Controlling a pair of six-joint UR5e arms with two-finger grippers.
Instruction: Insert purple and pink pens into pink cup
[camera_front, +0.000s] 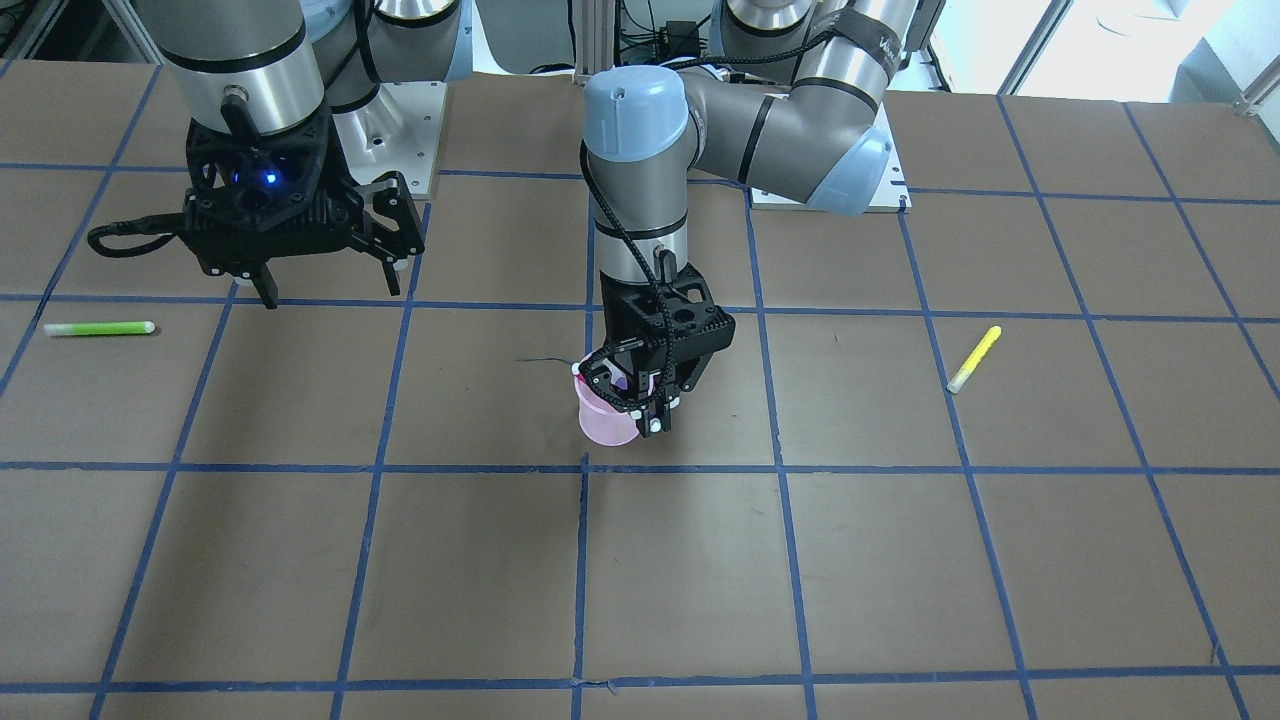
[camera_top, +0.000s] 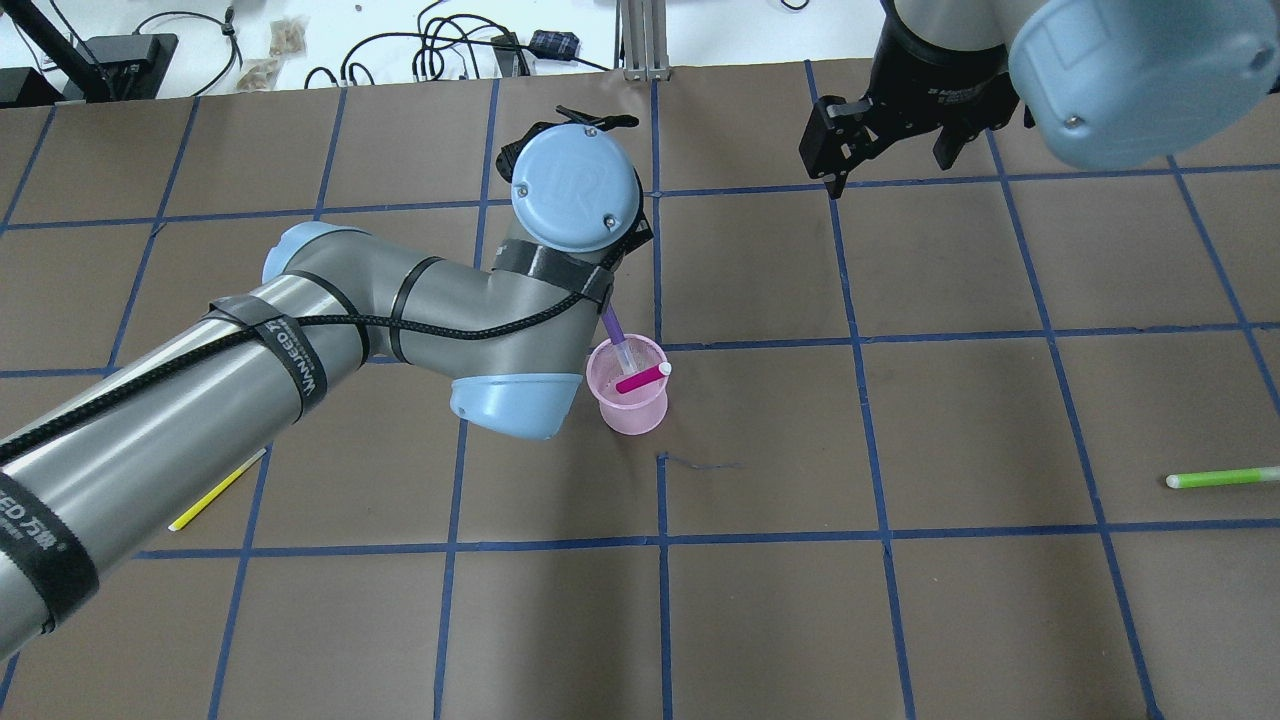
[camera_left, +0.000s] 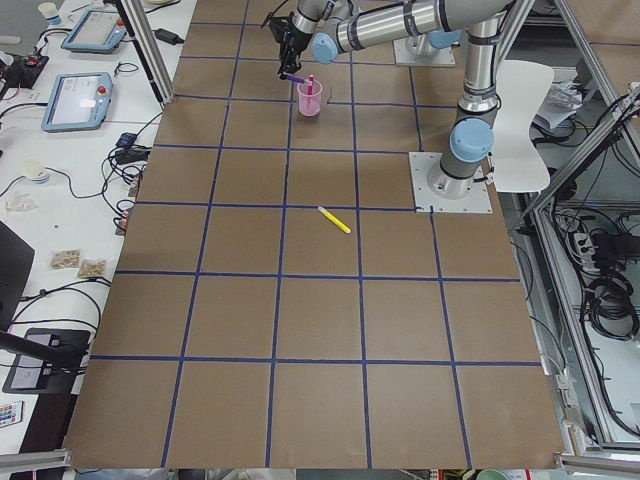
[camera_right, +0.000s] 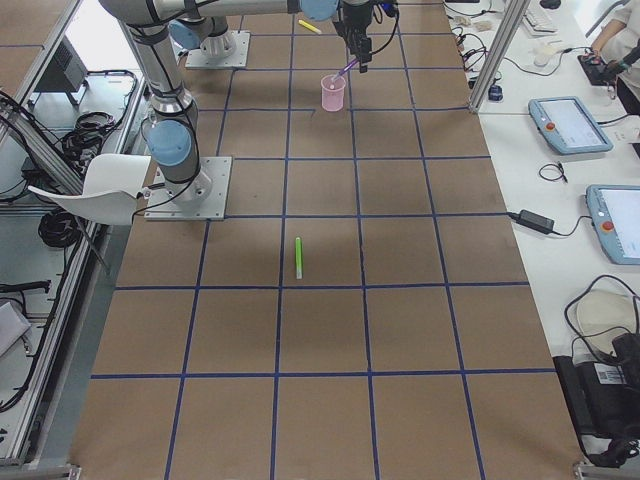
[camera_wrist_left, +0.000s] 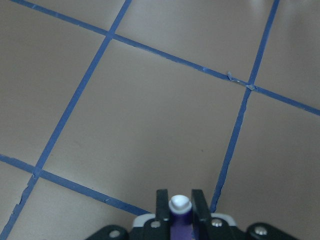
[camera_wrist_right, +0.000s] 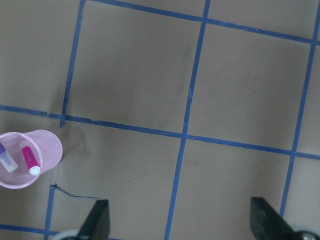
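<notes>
The pink cup (camera_front: 605, 418) stands upright near the table's middle and also shows in the overhead view (camera_top: 630, 405) and the right wrist view (camera_wrist_right: 47, 147). A pink pen (camera_top: 640, 380) leans inside it. My left gripper (camera_front: 655, 408) hangs over the cup's rim, shut on the purple pen (camera_top: 613, 328). The purple pen is tilted, with its lower end inside the cup. Its white cap shows between the fingers in the left wrist view (camera_wrist_left: 179, 204). My right gripper (camera_front: 325, 285) is open and empty, held above the table well away from the cup.
A green pen (camera_front: 98, 328) lies on the table on my right side. A yellow pen (camera_front: 974, 358) lies on my left side, partly under the left arm in the overhead view (camera_top: 215, 490). Blue tape lines grid the brown tabletop.
</notes>
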